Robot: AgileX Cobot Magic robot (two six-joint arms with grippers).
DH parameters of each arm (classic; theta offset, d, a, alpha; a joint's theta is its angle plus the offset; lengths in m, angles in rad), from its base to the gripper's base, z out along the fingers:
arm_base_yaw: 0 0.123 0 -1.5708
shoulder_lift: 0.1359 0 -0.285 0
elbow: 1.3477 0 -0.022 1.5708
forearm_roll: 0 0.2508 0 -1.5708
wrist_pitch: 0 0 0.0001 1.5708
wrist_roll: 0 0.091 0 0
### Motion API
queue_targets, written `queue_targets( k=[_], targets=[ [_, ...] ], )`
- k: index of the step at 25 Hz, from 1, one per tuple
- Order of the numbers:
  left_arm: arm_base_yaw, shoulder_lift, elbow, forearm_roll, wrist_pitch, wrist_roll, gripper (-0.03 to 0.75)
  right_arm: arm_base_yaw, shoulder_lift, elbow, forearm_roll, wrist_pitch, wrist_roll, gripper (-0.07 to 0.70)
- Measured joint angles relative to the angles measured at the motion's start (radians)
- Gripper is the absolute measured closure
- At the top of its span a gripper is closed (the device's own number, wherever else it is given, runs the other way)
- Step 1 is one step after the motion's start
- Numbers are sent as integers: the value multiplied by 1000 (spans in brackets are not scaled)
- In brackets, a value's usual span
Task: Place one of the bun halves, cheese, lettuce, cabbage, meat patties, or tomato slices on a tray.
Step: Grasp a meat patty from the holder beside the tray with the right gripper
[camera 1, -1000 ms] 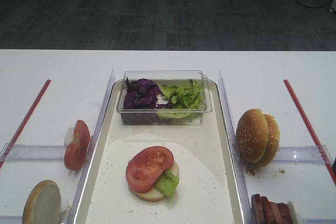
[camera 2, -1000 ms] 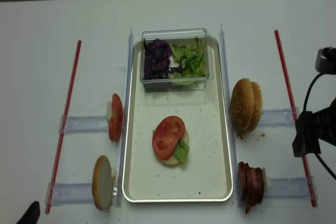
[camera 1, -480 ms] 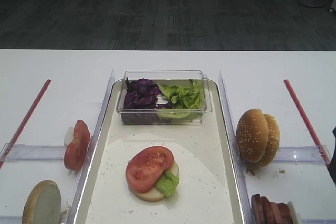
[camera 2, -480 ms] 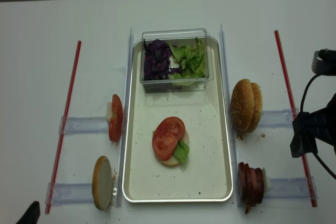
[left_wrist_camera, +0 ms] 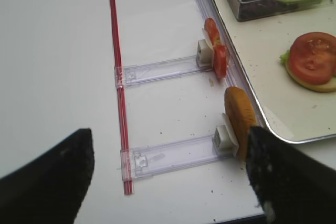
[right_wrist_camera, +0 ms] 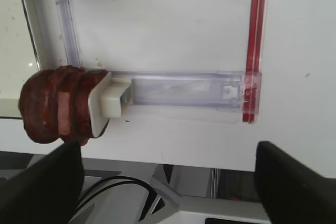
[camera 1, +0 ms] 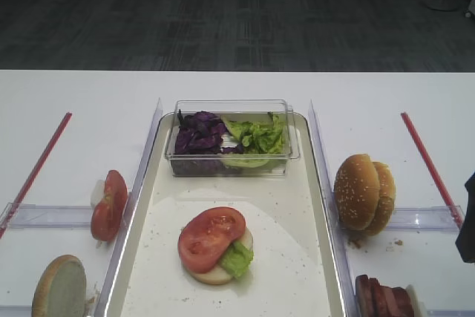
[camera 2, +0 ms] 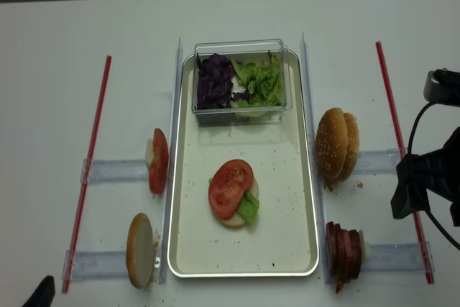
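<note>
The cream tray (camera 2: 295, 199) holds a bun half with lettuce and a tomato slice (camera 2: 231, 188) stacked on it. At its far end, a clear box holds cabbage (camera 2: 213, 80) and lettuce (camera 2: 260, 82). Right of the tray stand bun halves (camera 2: 336, 144) and meat patties (right_wrist_camera: 58, 103). Left of it stand tomato slices (left_wrist_camera: 216, 51) and a bun half (left_wrist_camera: 239, 119). My right gripper (right_wrist_camera: 168, 187) hangs open and empty over the table's right side, right of the patties. My left gripper (left_wrist_camera: 168, 187) is open and empty near the left bun half. The cheese is out of view.
Red strips (camera 2: 90, 170) (camera 2: 399, 149) mark both sides of the work area. Clear plastic rails (right_wrist_camera: 178, 90) (left_wrist_camera: 173, 156) with white stops hold the upright food. Clear dividers (camera 1: 320, 161) run along the tray's long sides. The right arm (camera 2: 431, 170) hovers above the right red strip.
The right arm has drifted a little left and toward the near edge, and now shows at the right edge of the front view. Food and left arm are unmoved.
</note>
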Motion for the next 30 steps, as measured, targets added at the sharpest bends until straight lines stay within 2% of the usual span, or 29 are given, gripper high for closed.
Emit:
queue_targets(
  k=[13, 16, 21, 30],
  targets=[
    [0, 0, 0, 0, 0, 0, 170, 20, 0, 0, 3, 15, 0, -34],
    [0, 0, 0, 0, 0, 0, 169, 89, 0, 0, -5, 13, 21, -31],
    [0, 0, 0, 0, 0, 0, 170, 231, 0, 0, -53, 5, 134, -27],
    [0, 0, 0, 0, 0, 0, 170, 436, 0, 0, -64, -33, 308, 8]
  ],
)
